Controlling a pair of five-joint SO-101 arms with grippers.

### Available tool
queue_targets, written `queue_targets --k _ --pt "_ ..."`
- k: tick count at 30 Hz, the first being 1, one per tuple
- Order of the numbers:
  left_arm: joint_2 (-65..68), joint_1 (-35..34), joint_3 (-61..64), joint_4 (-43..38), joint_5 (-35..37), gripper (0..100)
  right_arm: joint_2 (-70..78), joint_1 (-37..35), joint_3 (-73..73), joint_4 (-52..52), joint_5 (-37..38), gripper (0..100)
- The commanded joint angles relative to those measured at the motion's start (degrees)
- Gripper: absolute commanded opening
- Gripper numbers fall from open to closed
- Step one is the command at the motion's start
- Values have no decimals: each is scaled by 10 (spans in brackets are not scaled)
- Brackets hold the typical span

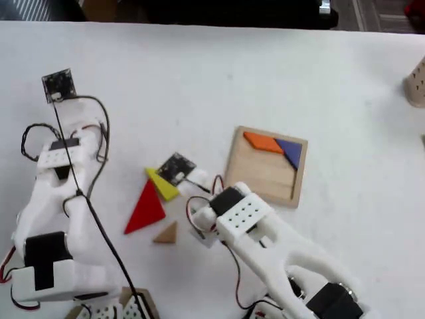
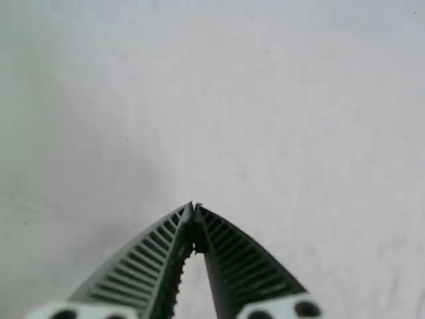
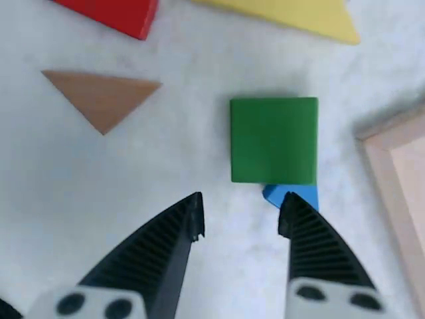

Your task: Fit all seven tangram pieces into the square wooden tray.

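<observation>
black ribbed fingers (image 3: pixel 166 246) of the right gripper (image 3: pixel 242 211) stand spread apart over the white table (image 3: pixel 86 186), with nothing between them. just ahead of the tips lies the green square (image 3: pixel 273 139), flat on the table. a small blue piece (image 3: pixel 293 197) peeks out from under the square's near edge, right at one fingertip. off to one side sits the tan triangle (image 3: pixel 99 96), and beyond it the red triangle (image 3: pixel 113 13) and the yellow triangle (image 3: pixel 285 16). the wooden tray (image 3: pixel 392 179) has its rim close beside the green square. from the high view the tray (image 1: pixel 234 163) holds an orange parallelogram (image 1: pixel 263 141) and a purple-blue triangle (image 1: pixel 290 151) touching each other along its far side. grey fingers of the left gripper (image 2: pixel 194 212) are pressed together at the tips, holding nothing, over bare table well apart from the pieces
</observation>
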Motion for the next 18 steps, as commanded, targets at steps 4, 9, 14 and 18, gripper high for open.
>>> queue_targets --k 4,9,14,18 --pt "-27 -5 -4 -16 -16 28 -19 -22 -4 -29 12 183" --pt "-27 -5 -4 -16 -16 28 -31 -64 0 -8 14 180" --pt "-27 -5 -4 -16 -16 28 -106 -145 45 -8 16 180" --pt "-27 -5 -4 -16 -16 28 -144 -149 73 -43 62 180"
